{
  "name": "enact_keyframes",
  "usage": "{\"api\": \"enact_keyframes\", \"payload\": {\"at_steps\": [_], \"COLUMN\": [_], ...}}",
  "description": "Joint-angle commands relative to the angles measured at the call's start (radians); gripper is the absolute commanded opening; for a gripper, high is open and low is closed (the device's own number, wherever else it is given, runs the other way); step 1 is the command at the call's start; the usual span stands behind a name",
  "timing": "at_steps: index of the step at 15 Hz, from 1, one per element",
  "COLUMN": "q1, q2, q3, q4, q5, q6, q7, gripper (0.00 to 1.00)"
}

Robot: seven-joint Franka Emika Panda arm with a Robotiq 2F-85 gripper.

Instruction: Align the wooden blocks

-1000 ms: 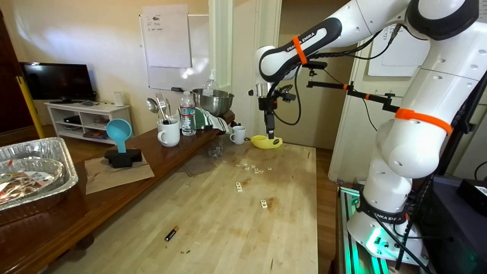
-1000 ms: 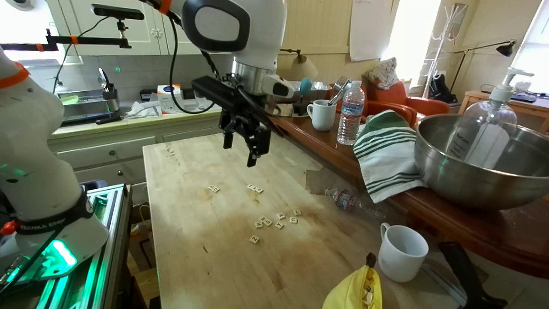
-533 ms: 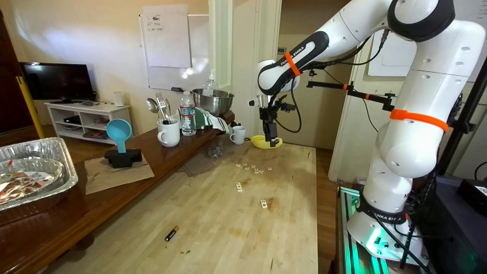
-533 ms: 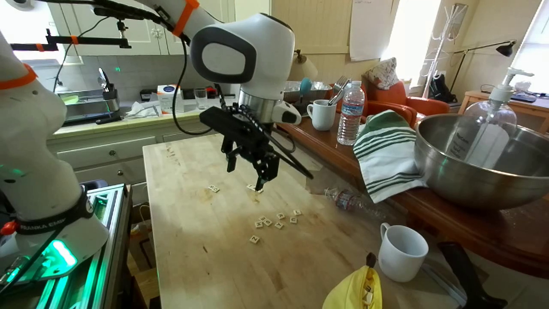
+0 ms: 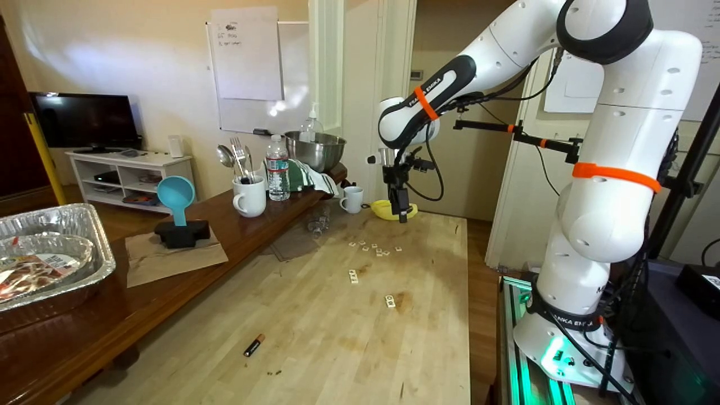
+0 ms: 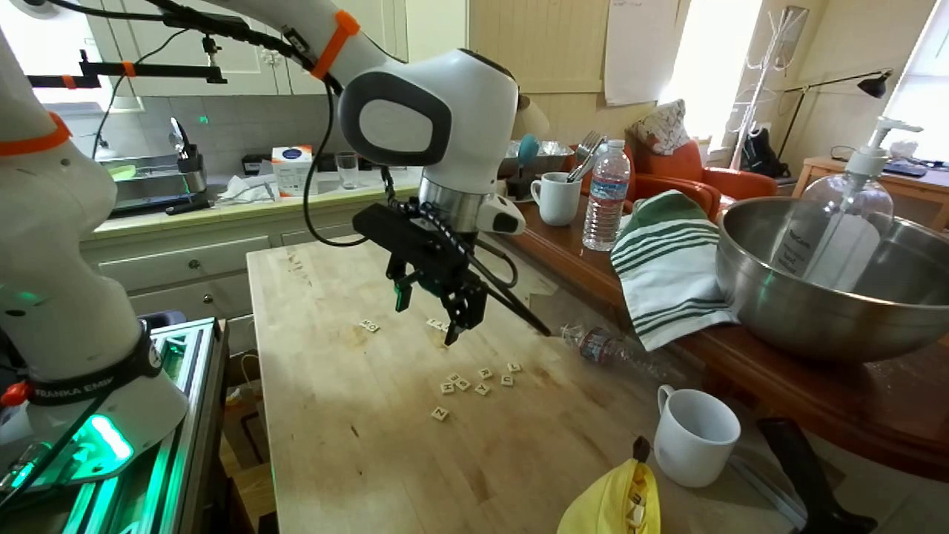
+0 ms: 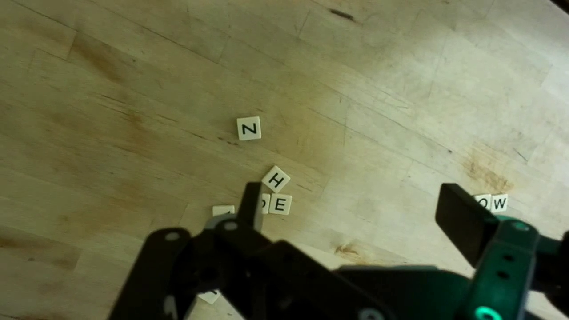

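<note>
The wooden blocks are small pale letter tiles on the tabletop. A loose cluster (image 6: 463, 384) lies mid-table, with a block marked Z (image 6: 440, 414) apart from it. A touching pair (image 6: 369, 325) and a short straight row (image 5: 353, 276) lie farther off; the gripper partly hides the row in an exterior view. My gripper (image 6: 426, 322) is open and empty above the table. In the wrist view, the gripper (image 7: 351, 191) has its jaws wide apart. Block Z (image 7: 249, 128), block H (image 7: 276, 179) and block E (image 7: 280, 204) show there. The left finger covers some cluster blocks; the right partly covers the pair (image 7: 499, 202).
A yellow banana-shaped pouch (image 6: 614, 504) and a white mug (image 6: 697, 437) stand at one table end. A clear plastic bottle (image 6: 600, 345) lies by the raised wooden counter (image 5: 236, 242). A battery (image 5: 253, 345) lies on the table.
The gripper has moved down towards the table and a little towards the loose cluster, staying open. The blocks have not moved.
</note>
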Motion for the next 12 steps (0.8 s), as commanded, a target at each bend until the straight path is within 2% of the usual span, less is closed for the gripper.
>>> {"api": "enact_keyframes", "payload": {"at_steps": [1,6,9,12], "q1": [-0.021,-0.019,-0.022,-0.03], "q2": [0.0,0.056,0.083,0.111], "q3": [0.021,0.04,0.051,0.058], "q4": [0.002,0.003,-0.019,-0.042], "q5": [0.001,-0.035,-0.048,-0.015], "q6": [-0.002,0.038,0.143,0.262], "q7": [0.0,-0.057,-0.089,-0.128], "gripper": [1.0,1.0,1.0,1.0]}}
